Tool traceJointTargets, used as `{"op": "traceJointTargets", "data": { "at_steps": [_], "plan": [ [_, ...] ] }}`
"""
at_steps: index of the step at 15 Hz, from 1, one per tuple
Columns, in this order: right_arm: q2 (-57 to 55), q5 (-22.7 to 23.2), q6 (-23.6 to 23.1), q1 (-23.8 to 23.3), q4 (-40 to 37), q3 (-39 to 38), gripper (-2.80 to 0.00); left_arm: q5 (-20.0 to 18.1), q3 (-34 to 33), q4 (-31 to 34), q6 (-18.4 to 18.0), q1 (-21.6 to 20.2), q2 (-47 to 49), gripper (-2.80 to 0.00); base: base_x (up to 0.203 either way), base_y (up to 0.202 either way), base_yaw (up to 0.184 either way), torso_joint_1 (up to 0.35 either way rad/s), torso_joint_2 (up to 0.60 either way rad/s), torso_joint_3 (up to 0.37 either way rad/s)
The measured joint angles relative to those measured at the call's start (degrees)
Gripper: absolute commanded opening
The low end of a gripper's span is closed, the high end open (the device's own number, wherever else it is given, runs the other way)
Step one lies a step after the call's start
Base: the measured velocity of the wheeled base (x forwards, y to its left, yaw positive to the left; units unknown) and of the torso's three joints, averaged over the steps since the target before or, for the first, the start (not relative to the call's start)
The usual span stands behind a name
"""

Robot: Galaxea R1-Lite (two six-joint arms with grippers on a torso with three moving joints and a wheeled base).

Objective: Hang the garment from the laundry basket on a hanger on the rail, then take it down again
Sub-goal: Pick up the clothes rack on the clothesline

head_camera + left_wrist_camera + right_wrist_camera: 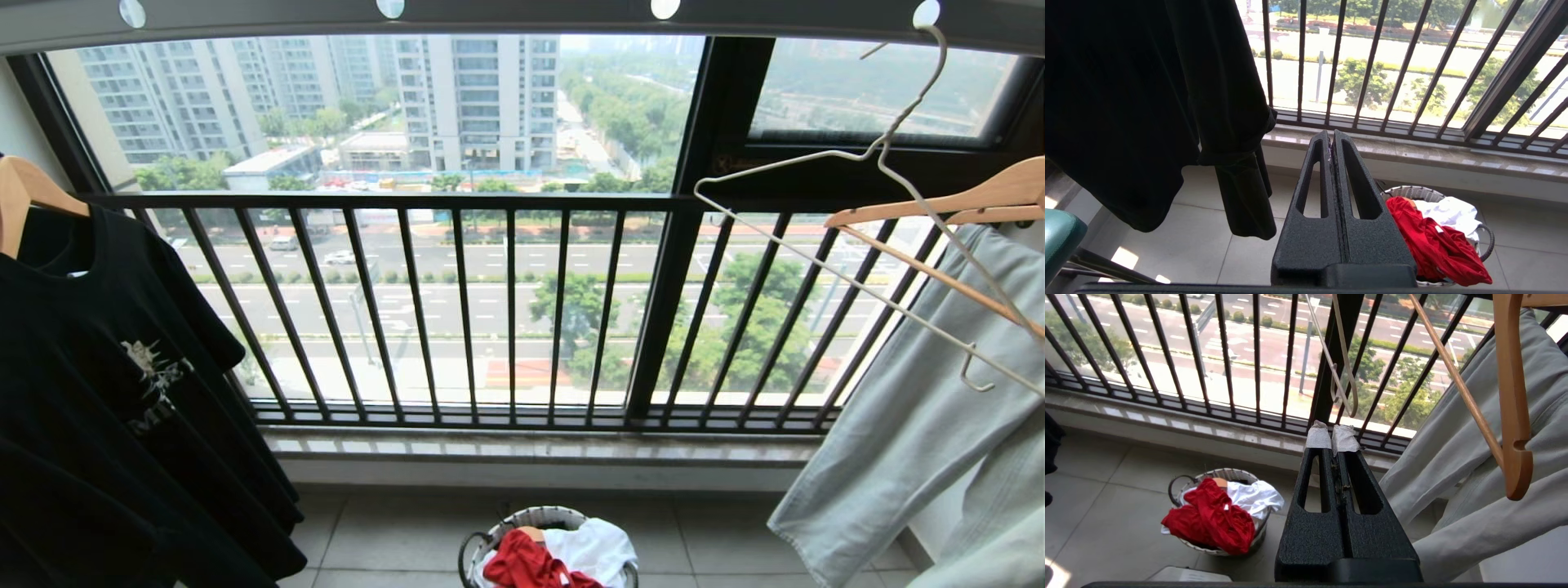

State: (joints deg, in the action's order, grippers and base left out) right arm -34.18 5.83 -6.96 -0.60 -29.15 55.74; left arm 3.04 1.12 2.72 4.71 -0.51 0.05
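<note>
- Head view: neither gripper is seen. The laundry basket (pixel 492 541) is set on the floor tiles below the barred window, with the red garment (pixel 531 565) heaped in it beside a white garment (pixel 594 545). The thin off-white hanger (pixel 878 155) is hooked on the rail (pixel 522 18) at upper right, crossing a tan wooden hanger (pixel 971 200) that carries pale jeans (pixel 922 425). A black T-shirt (pixel 106 392) is hung at far left.
- Left wrist view: the left gripper (pixel 1332 136) is seen with its fingers pressed together, nothing held. The basket (pixel 1488 241) and the red garment (pixel 1433 245) are found below and beyond it, to one side; the black T-shirt (pixel 1147 102) is hung on the other side.
- Right wrist view: the right gripper (pixel 1333 430) is seen closed and empty, white wrapping on its tips. The basket (pixel 1224 473) with the red garment (pixel 1212 518) is placed lower, well apart. The off-white hanger (pixel 1345 371) is hung just beyond the fingertips; the wooden hanger (pixel 1513 396) and jeans (pixel 1474 449) are close alongside.
</note>
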Motion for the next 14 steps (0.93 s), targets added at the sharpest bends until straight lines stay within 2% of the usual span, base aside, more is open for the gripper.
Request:
{"op": "traceJointTargets", "data": {
  "at_steps": [5,8,9,14],
  "plan": [
    [-22.0,2.3,-4.7,0.0,-17.5,26.7,-2.8,0.0,0.0,0.0,0.0,0.0,0.0,-2.8,0.0,0.0,0.0,0.0,0.0,0.0],
    [-32.1,5.3,-10.2,0.0,-26.5,34.6,-2.8,0.0,0.0,0.0,0.0,0.0,0.0,-2.8,0.0,0.0,0.0,0.0,0.0,0.0],
    [-34.4,5.8,-12.2,0.0,-26.9,35.5,0.0,0.0,0.0,0.0,0.0,0.0,0.0,-2.8,0.0,0.0,0.0,0.0,0.0,0.0],
    [-42.6,5.8,-14.0,-1.9,-18.9,37.8,0.0,0.0,0.0,0.0,0.0,0.0,0.0,-2.8,0.0,0.0,0.0,0.0,0.0,0.0]
  ]
}}
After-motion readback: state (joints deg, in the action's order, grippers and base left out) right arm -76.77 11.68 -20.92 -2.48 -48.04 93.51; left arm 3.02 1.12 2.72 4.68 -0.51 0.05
